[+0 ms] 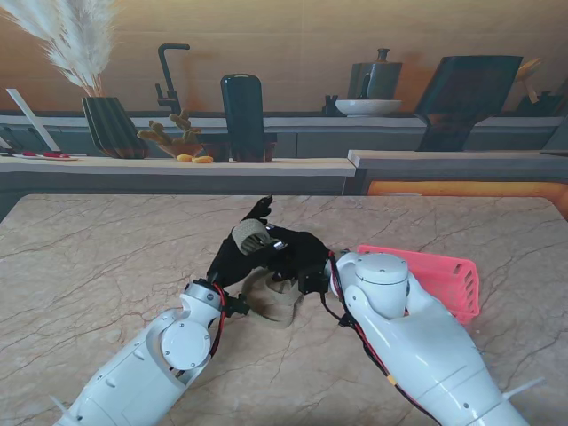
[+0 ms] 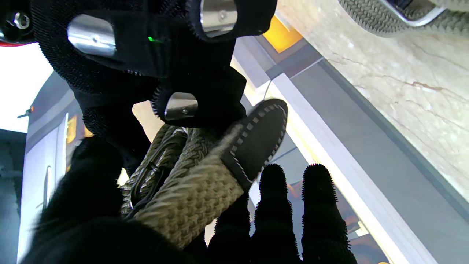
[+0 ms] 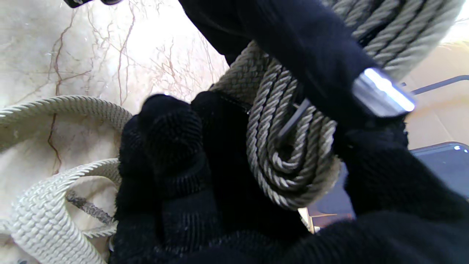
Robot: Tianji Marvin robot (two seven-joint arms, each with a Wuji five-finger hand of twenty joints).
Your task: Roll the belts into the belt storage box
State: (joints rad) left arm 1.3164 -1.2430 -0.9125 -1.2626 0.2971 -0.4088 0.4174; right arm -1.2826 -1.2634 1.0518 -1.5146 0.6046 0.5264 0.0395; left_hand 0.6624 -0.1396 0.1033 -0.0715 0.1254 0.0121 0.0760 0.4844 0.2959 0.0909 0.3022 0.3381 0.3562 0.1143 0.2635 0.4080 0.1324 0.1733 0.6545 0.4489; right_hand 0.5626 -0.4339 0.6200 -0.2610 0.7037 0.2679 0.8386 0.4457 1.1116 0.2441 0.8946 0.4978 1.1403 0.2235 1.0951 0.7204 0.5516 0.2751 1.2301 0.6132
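A rolled olive braided belt [image 1: 251,236] is held above the middle of the table between both black-gloved hands. My left hand [image 1: 232,257] cradles the roll [image 2: 183,187] in its palm, with the belt's black leather tip [image 2: 256,139] sticking out and two fingers straight. My right hand [image 1: 299,253] grips the same coil [image 3: 293,157] from the other side, its fingers [image 3: 165,146] pressed on the coil. A second, cream belt [image 1: 271,303] lies loose on the table under the hands, seen also as loops [image 3: 44,205]. The pink storage box [image 1: 448,275] stands to the right, partly hidden by my right arm.
The marble table [image 1: 106,257] stretches to the left and far side. Beyond its far edge runs a counter backdrop with a vase [image 1: 111,124], a dark bottle [image 1: 242,115] and a bowl [image 1: 368,106].
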